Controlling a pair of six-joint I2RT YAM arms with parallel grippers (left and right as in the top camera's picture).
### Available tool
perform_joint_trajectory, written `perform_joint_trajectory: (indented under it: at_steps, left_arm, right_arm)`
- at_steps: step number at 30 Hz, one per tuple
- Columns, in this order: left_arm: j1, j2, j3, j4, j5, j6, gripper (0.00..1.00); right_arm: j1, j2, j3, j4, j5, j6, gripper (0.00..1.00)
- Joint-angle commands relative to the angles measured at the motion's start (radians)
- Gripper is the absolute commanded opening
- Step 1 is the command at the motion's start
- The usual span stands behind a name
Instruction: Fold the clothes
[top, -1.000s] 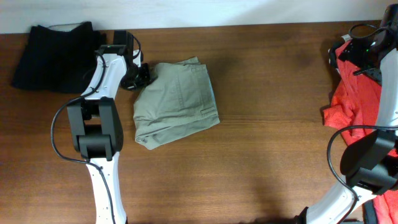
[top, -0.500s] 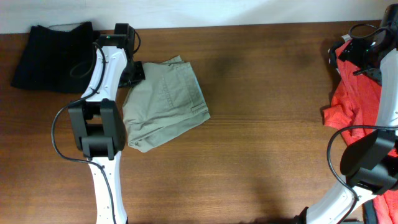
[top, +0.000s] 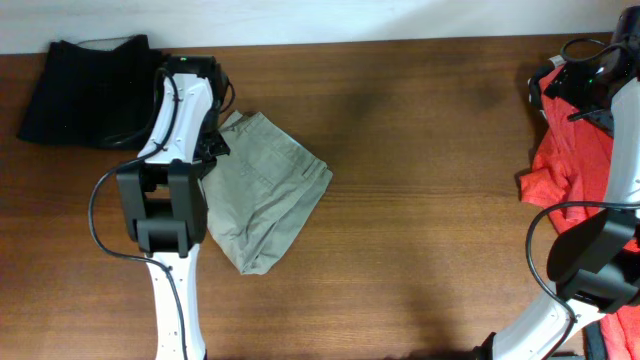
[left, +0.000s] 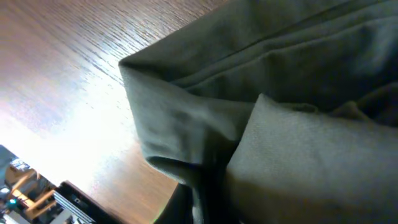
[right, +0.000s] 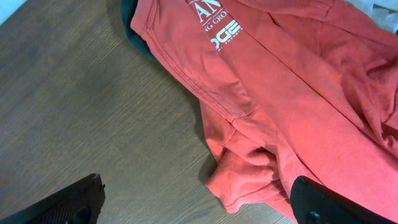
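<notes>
The khaki shorts (top: 265, 190) lie folded on the wooden table, turned diagonally, left of centre. My left gripper (top: 210, 142) is at their upper left corner and is shut on a fold of the fabric. In the left wrist view the shorts (left: 280, 93) fill the middle and right of the frame, with cloth pinched at the dark finger (left: 196, 202). A black garment (top: 85, 85) lies at the back left. A red white-printed T-shirt (top: 575, 150) lies bunched at the right edge. My right gripper (top: 585, 85) hovers over it, open and empty, and the right wrist view shows its spread fingers (right: 199, 196) above the shirt's hem (right: 267, 106).
The table (top: 430, 200) is dark brown wood. A pale wall strip (top: 350, 20) runs along its back edge. Black cables hang from both arms near the back corners.
My left gripper has moved towards me and slightly left while holding the shorts. The shorts slid left and rotated to a diagonal. The right arm has not moved.
</notes>
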Motion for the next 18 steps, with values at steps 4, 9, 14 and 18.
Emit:
perform_joint_trajectory:
  at_steps: [4,9,14,18]
  left_arm:
    - [0.066,-0.041,0.012,-0.002,-0.138,-0.012,0.98]
    - [0.120,-0.041,0.012,0.126,-0.080,0.121,0.98]
    - [0.122,-0.040,0.010,0.236,0.068,0.199,0.84]
    - [0.127,-0.039,-0.019,0.245,0.069,0.224,0.84]
  right_arm:
    - [0.003,-0.006,0.005,0.000,0.008,0.005,0.99]
    - [0.003,-0.006,0.005,0.000,0.008,0.005,0.99]
    - [0.003,-0.006,0.005,0.000,0.008,0.005,0.99]
    - [0.003,-0.006,0.005,0.000,0.008,0.005,0.99]
